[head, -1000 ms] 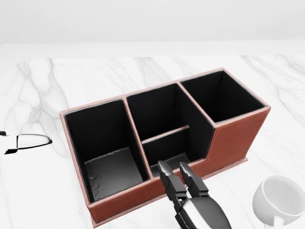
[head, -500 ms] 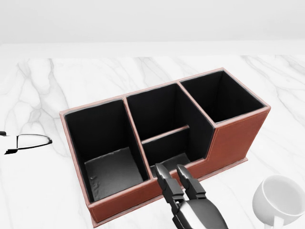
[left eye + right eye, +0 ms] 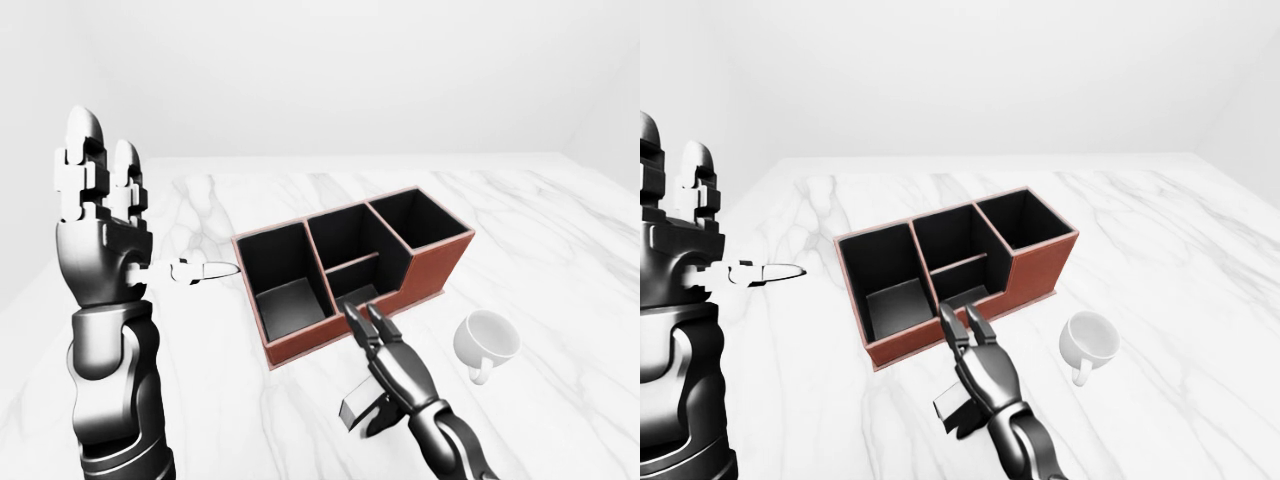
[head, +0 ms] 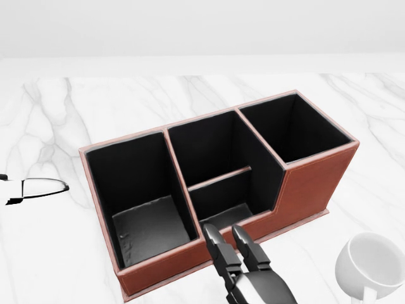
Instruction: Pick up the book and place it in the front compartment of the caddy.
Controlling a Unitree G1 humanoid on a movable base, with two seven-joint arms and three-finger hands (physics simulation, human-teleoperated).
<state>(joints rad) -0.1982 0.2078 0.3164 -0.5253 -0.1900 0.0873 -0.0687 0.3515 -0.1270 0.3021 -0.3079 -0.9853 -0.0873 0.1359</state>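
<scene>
The red-brown caddy (image 4: 316, 183) with black compartments stands on the white marble table (image 4: 57, 253); its middle section is split by a low divider. A small white book shows under my right hand in both eye views. My right hand (image 4: 224, 233) is open, fingers stretched out, empty, just below the caddy's near wall by the split middle section; it also shows in the left-eye view (image 3: 362, 314). My left hand (image 3: 105, 190) is raised upright at the left, open and empty, well away from the caddy (image 3: 430, 265).
A white mug (image 4: 373, 266) stands at the lower right of the caddy, close to my right hand. The thumb of my raised left hand shows at the left edge of the head view.
My right hand has drawn back a little toward the bottom of the head view, away from the caddy wall. The caddy, mug and my left hand have not moved.
</scene>
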